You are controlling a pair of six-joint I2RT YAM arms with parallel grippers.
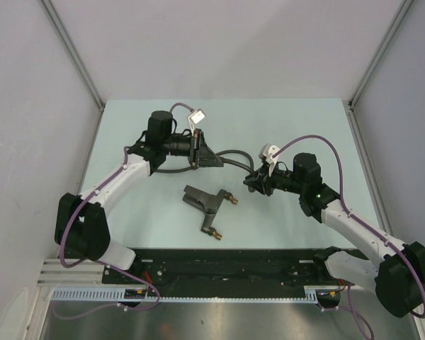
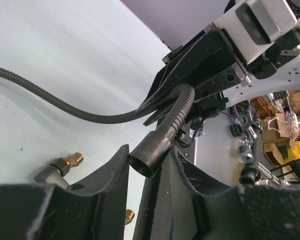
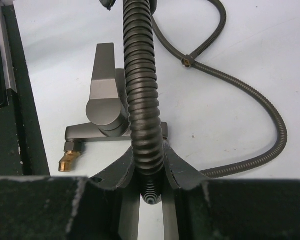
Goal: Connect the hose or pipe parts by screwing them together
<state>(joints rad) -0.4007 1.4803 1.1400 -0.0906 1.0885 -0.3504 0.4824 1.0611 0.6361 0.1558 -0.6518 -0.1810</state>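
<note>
The dark-grey ribbed hose (image 1: 234,154) runs between my two grippers above the table. My left gripper (image 1: 214,161) is shut on the hose's wide knurled end (image 2: 151,154), which sticks out between the fingers toward the camera. A little further along, my right gripper (image 1: 250,183) is shut on the ribbed hose body (image 3: 142,100), with its fingers (image 3: 172,167) pressed on both sides. The forked fitting (image 1: 207,203) lies flat on the table below both grippers, untouched. Its brass tips (image 1: 231,199) point right and toward the near edge. One tip (image 3: 68,160) shows in the right wrist view.
A thinner stretch of the same hose (image 3: 270,112) loops over the table behind the right gripper. More hose curls under the left wrist (image 1: 168,170). The black base rail (image 1: 227,262) runs along the near edge. Grey walls enclose the table on three sides.
</note>
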